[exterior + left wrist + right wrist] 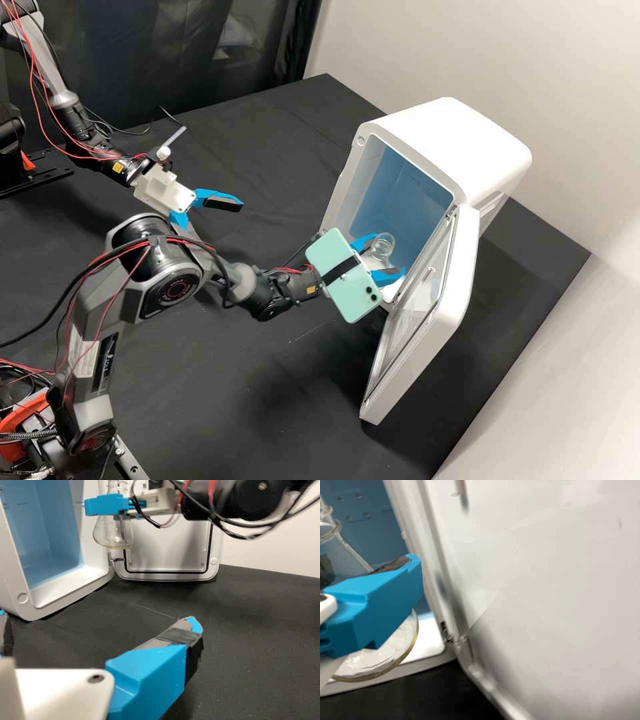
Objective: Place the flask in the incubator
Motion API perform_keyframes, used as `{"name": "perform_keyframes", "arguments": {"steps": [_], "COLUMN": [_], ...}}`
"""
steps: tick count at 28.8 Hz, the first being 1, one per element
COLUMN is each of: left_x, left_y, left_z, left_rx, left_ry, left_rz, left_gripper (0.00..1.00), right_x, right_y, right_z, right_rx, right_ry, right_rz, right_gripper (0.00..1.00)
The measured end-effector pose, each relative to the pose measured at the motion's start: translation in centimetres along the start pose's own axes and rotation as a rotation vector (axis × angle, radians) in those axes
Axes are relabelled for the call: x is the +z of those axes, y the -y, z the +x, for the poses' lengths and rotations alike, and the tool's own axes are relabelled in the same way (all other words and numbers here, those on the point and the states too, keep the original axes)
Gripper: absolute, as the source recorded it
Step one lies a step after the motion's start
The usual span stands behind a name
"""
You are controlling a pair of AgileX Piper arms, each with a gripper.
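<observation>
A clear glass flask [382, 245] hangs upright in the mouth of the white incubator [460, 140], just above its lower sill and close to the hinge side. My right gripper [380, 257] is shut on the flask, one blue finger on each side. In the right wrist view a blue finger [375, 600] presses on the flask [375, 655], with the blue chamber behind. From the left wrist view the flask [111, 530] is raised over the sill. My left gripper [210, 213] stands open and holds nothing, well back over the bench to the left of the incubator.
The incubator door [427, 313] is swung wide open to the right of the opening and stands close to the right gripper. The blue chamber [400, 193] holds nothing else. A mint-green phone [347, 273] is strapped to the right wrist. Black bench [267, 373] lies around.
</observation>
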Motion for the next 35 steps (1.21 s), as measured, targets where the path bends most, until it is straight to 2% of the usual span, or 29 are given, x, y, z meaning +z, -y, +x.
{"name": "perform_keyframes", "arguments": {"steps": [2,4,7,8,10,12,14,18,21,22,24,27,28,29,35], "left_x": [0.0,0.0,0.0,0.0,0.0,0.0,0.0,0.2,0.4,0.5,0.5,0.5,0.5,0.5,0.5], "left_y": [0.0,0.0,0.0,0.0,0.09,0.12,0.12,0.19,0.25,0.26,0.27,0.27,0.27,0.27,0.27], "left_z": [0.0,0.0,0.0,0.0,0.0,0.0,0.0,0.0,0.0,0.0,0.0,0.0,0.0,0.0,0.0], "left_rx": [0.0,0.0,0.0,0.0,-0.003,-0.004,-0.004,-0.005,-0.007,-0.008,-0.008,-0.008,-0.008,-0.008,-0.008], "left_ry": [0.0,0.0,0.0,0.0,-0.001,-0.001,-0.001,0.003,0.009,0.011,0.012,0.012,0.012,0.012,0.012], "left_rz": [0.0,0.0,0.0,0.0,0.0,0.0,0.0,-0.002,-0.001,-0.001,-0.001,-0.001,-0.001,-0.001,-0.001], "left_gripper": [1.0,1.0,1.0,1.0,1.0,1.0,1.0,1.0,1.0,1.0,1.0,1.0,1.0,1.0,1.0], "right_x": [-0.4,-1.3,-2.0,-2.4,-2.6,-2.8,-3.1,-3.3,-3.6,-3.8,-5.0,-6.4,-6.8,-7.3,-8.2], "right_y": [0.0,0.0,0.6,0.7,0.9,1.0,1.1,1.6,2.3,2.5,4.1,5.6,5.7,5.9,5.1], "right_z": [0.9,2.0,3.1,3.4,4.1,4.6,5.0,4.8,4.5,4.3,3.4,2.1,1.7,1.1,-0.9], "right_rx": [0.004,0.01,-0.007,-0.004,-0.002,0.015,0.031,0.036,0.032,0.024,-0.068,-0.163,-0.183,-0.196,-0.191], "right_ry": [0.018,0.021,0.037,0.047,0.091,0.115,0.123,0.123,0.119,0.114,0.099,0.081,0.075,0.068,0.043], "right_rz": [0.005,0.002,-0.014,-0.005,0.032,0.064,0.09,0.1,0.089,0.085,0.043,-0.004,-0.012,-0.015,-0.013], "right_gripper": [0.0,0.0,0.0,0.0,0.0,0.0,0.0,0.0,0.0,0.0,0.0,0.0,0.0,0.0,0.0]}}
